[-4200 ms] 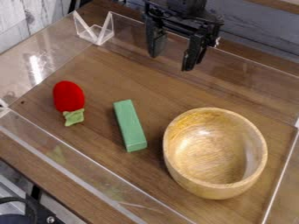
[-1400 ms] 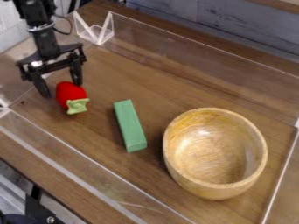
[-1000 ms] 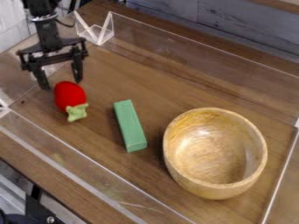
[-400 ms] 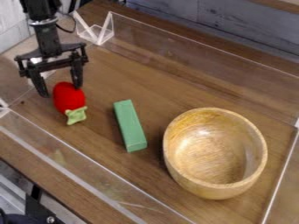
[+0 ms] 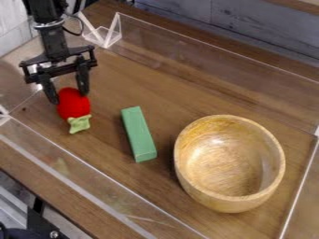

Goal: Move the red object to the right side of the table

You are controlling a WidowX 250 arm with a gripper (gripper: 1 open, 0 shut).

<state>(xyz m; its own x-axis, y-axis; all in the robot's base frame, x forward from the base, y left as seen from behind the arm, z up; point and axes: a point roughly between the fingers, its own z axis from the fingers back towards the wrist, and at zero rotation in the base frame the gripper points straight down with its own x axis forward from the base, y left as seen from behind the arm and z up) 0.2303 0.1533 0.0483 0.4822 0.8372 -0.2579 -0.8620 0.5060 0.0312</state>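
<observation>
I see my gripper [image 5: 66,89] pointing steeply down at the left end of the table [image 5: 237,89], its two dark fingers [image 5: 50,91] spread apart and straddling the top of the red object [image 5: 74,105], though I cannot tell from this view whether either finger touches it (the jaws are parted, not clamped shut). The red object sits on the wood directly under and between the jaws, its pale green leafy end poking out below them toward the near wall. Beyond the jaws to the right lies the green block [image 5: 138,133], just beside the red object, and farther right again, well apart, stands the wooden bowl [image 5: 229,161].
</observation>
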